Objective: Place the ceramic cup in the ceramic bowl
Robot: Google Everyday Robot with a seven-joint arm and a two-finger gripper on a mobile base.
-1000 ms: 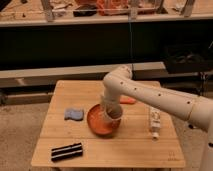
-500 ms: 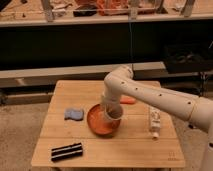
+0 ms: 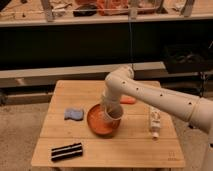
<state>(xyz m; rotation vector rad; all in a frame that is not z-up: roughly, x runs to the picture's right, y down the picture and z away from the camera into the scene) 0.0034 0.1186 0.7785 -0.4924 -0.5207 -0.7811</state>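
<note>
The gripper [image 3: 111, 106] is hovering over the glossy round ceramic bowl [image 3: 95, 123], and I cannot tell its grip. The cream ceramic cup [image 3: 116, 115] is showing just inside the bowl's right rim.

Occluded / cropped
Gripper [image 3: 111, 112] over glossy orange-red ceramic bowl [image 3: 96, 124] hides its rear rim; white arm [image 3: 165, 102] cropped at rt edge.

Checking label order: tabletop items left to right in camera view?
Blue sponge → ceramic bowl → white bottle. Tool is over the bowl, at the ceramic cup. Black bar skipped: overlaps the sponge sideways.
</note>
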